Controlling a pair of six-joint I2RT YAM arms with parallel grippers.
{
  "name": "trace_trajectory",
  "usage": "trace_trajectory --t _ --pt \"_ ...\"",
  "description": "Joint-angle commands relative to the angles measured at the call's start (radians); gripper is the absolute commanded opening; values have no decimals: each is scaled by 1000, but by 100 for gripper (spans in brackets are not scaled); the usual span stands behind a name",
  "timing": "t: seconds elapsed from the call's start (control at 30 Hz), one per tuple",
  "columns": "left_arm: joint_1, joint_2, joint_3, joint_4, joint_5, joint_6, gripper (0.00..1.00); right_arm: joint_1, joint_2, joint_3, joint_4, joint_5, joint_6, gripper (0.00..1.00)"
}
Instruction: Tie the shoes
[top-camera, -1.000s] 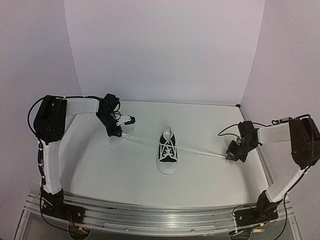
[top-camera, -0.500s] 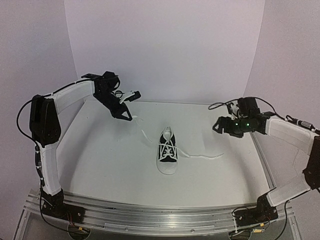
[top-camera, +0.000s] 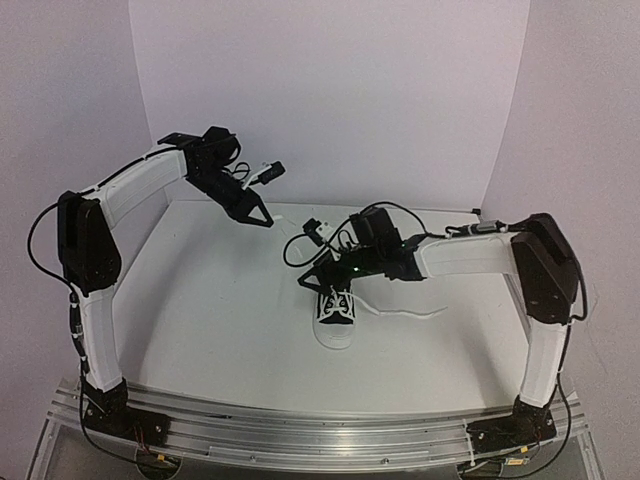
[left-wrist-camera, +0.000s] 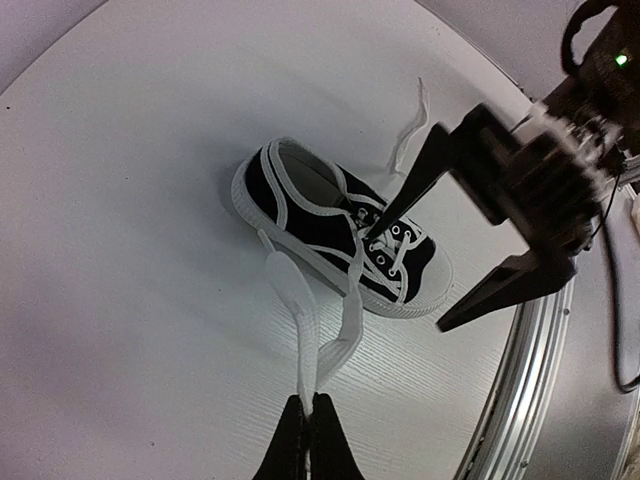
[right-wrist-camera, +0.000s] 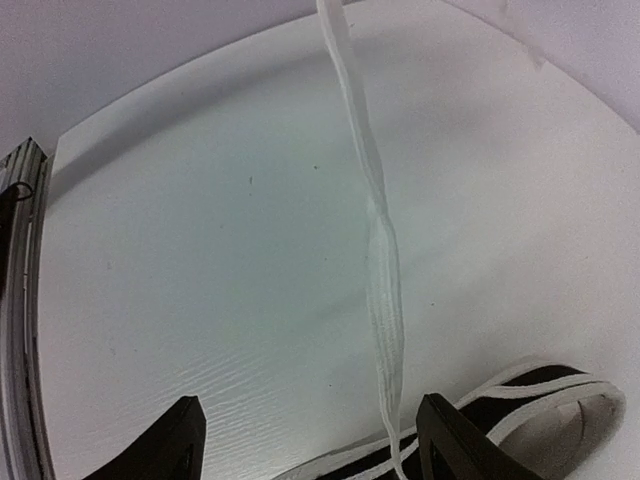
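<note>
A small black sneaker with a white toe cap stands mid-table, toe toward the arms. My left gripper is raised at the back left. In the left wrist view it is shut on a doubled loop of white lace that climbs from the shoe. My right gripper hovers open just above the shoe's lacing. In its own view the raised lace hangs between the spread fingers without touching them. The other lace lies slack on the table to the shoe's right.
An aluminium rail runs along the near table edge by the arm bases. White backdrop walls close the back and sides. A black cable loops off the right wrist near the shoe's heel.
My right gripper opened, dropped its lace end on the table, and swung left from the right edge to above the shoe. My left gripper lifted its lace up and back.
</note>
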Motion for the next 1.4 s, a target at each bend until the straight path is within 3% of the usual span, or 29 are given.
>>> trace_trajectory --t 0.0,0.1,0.17,0.23,0.43,0.67,0.8,0.97,1.03,1.13,1.2,1.27,1.37 --pt "2 -66 43 -14 18 -18 0 -13 58 80 88 9 -36 64" --pt "2 -69 39 -15 18 -14 0 -12 69 68 103 32 -33 44" --pt "3 -70 34 -15 17 -12 0 -12 66 55 115 29 -25 38" --pt "2 -69 31 -16 16 -9 0 -13 54 33 128 29 -12 34" --pt "3 -66 25 -17 7 -1 0 -13 7 -18 156 27 5 34" --pt "2 -66 21 -17 1 4 0 -14 -31 -61 159 62 8 22" --pt "2 -65 12 -16 0 4 0 -15 -38 -67 159 62 15 1" --pt "2 -76 -154 20 -35 71 0 -20 -59 -88 163 61 44 0" --pt "-13 -75 -259 50 -61 136 10 -27 -79 -111 169 53 62 0" --pt "-57 -94 -412 132 -61 266 57 -32 -106 -138 174 35 67 0" --pt "-70 -134 -502 218 14 380 75 -34 -115 -148 174 20 69 0" --pt "-71 -152 -523 258 61 477 80 -38 -117 -153 174 10 79 0" --pt "-70 -145 -498 334 129 564 73 -40 -116 -161 176 2 91 0"
